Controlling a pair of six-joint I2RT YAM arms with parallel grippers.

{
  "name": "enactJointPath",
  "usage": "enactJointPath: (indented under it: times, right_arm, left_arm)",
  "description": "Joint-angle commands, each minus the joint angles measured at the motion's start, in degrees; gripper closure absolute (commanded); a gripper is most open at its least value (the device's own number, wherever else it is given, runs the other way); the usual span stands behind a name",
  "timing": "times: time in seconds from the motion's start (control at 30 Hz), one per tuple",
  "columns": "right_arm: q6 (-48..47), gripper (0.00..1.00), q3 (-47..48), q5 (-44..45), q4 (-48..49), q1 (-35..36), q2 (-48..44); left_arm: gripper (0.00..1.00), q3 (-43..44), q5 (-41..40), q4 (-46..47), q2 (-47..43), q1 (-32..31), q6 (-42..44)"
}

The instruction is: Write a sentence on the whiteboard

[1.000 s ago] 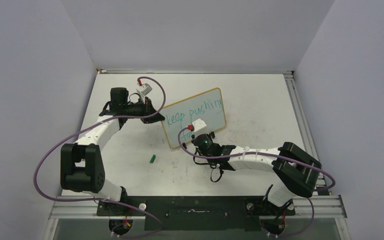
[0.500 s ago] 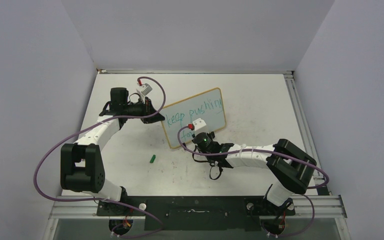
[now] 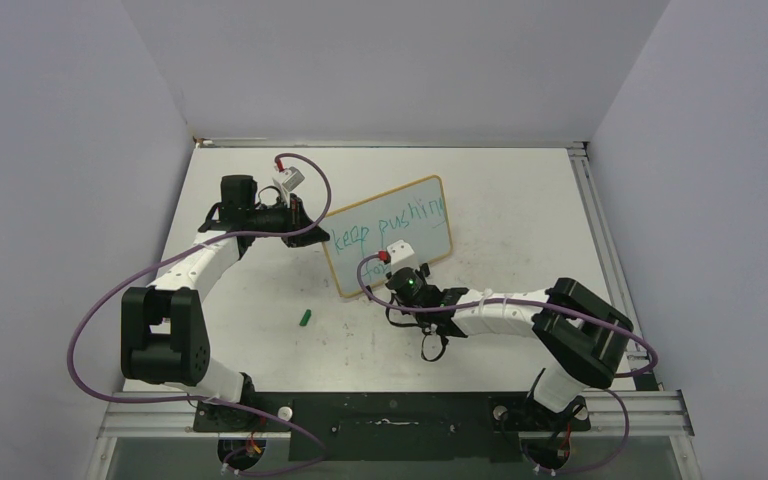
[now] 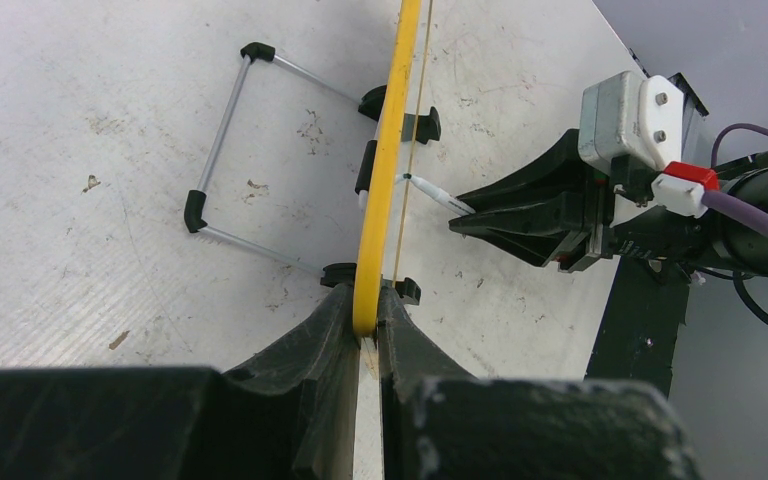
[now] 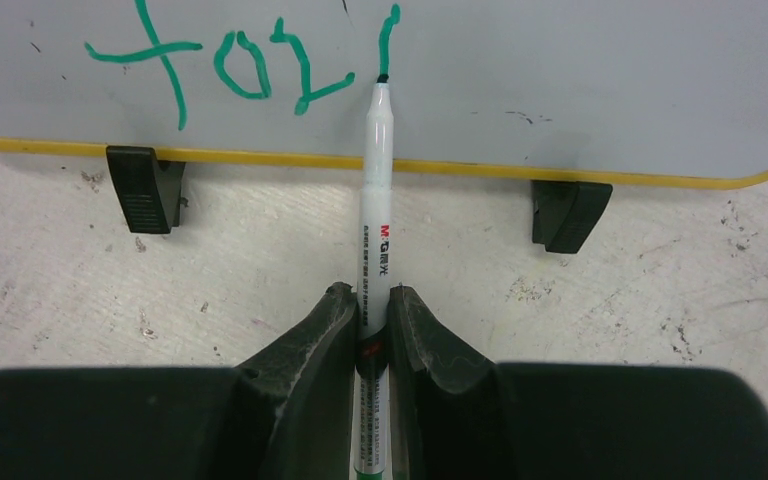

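The sentence [image 5: 250,70], so far "keep pushing for" plus one stroke, fills the upright whiteboard [image 5: 610,90], where the marker [image 5: 377,200] clenched in the right gripper [image 5: 371,310] touches its lower line, and the left gripper [image 4: 365,320] pinches its left edge.

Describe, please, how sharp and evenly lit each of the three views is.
Top external: soft, even light, no hard shadows or glare, the whiteboard small but readable. Right wrist: the marker and the sentence crisp, the right fingers dark and slightly soft. Left wrist: the scuffed table sharp, the left fingers near the lens dark and blurred.
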Motion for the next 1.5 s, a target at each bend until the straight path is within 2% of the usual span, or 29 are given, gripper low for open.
enactJointPath:
  times: [0.0, 0.93, 1.47]
  right_arm:
    - [1.3, 0.95, -0.3, -1.1, -0.3, -0.4, 0.5]
    - [-1.4, 0.95, 3.4, 2.6, 0.6, -1.9, -0.5]
    - [2.5, 0.95, -0.2, 0.9, -1.0, -1.3, 0.0]
  left_arm:
    - [1.00, 2.6, -0.2, 0.6, -2.2, -0.1, 1.0]
    - [1.00, 2.5, -0.3, 0.7, -2.2, -0.1, 1.0]
    - [1.00, 2.6, -0.3, 0.7, -2.2, -0.1, 1.0]
